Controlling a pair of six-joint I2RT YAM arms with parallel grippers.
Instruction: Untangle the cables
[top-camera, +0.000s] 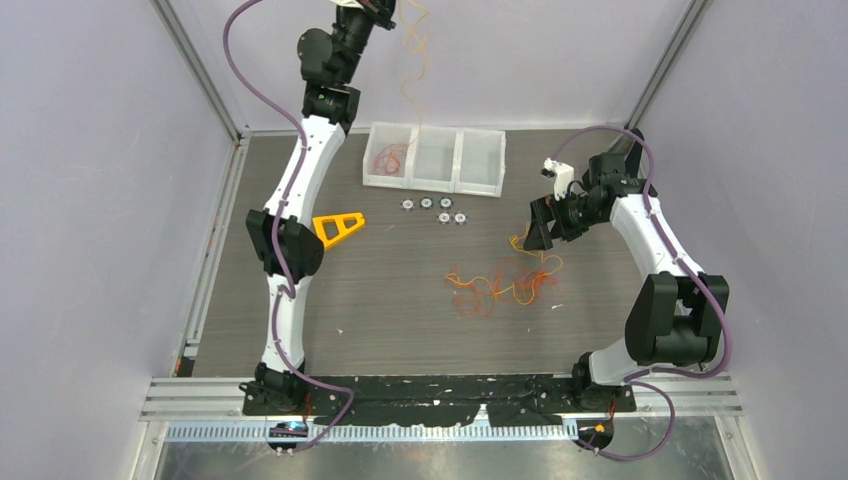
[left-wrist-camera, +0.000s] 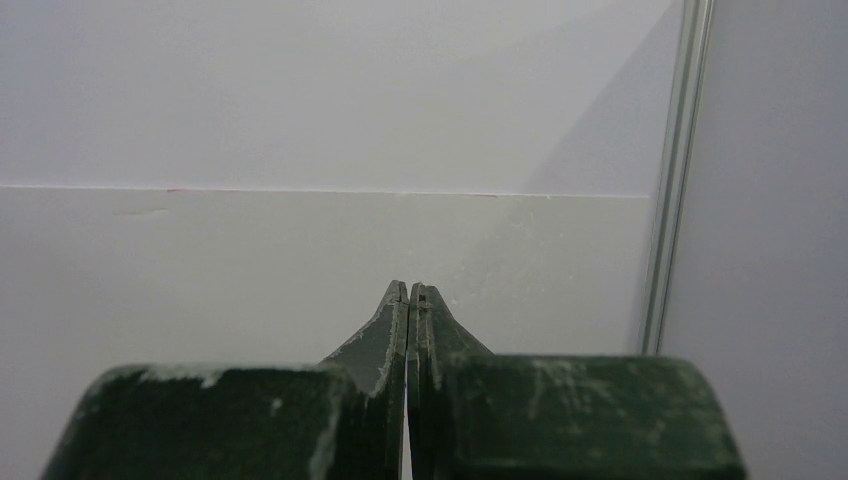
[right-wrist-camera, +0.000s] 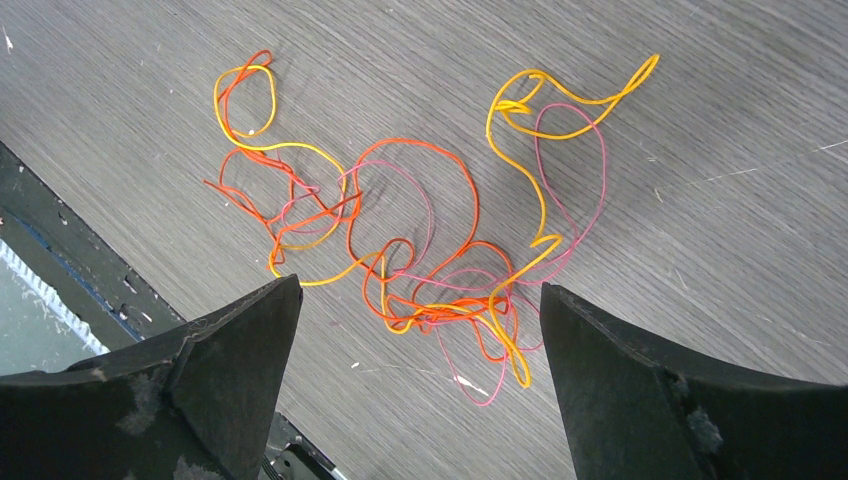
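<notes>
A tangle of thin yellow, orange and red-pink cables (top-camera: 505, 285) lies on the grey table right of centre. It fills the right wrist view (right-wrist-camera: 440, 312). My right gripper (top-camera: 535, 235) hovers just above the tangle's far edge, open and empty, its jaws wide apart (right-wrist-camera: 420, 290). My left gripper (top-camera: 375, 8) is raised high at the back, at the frame's top edge. An orange cable (top-camera: 412, 45) dangles from it toward the bins. In the left wrist view the jaws (left-wrist-camera: 410, 290) are pressed together, facing the white wall, and the cable is hidden.
A white three-compartment bin (top-camera: 478, 160) stands at the back; its left compartment holds reddish cables (top-camera: 388, 158). Several small round metal parts (top-camera: 432, 208) lie in front of it. A yellow triangular frame (top-camera: 338, 228) lies beside the left arm.
</notes>
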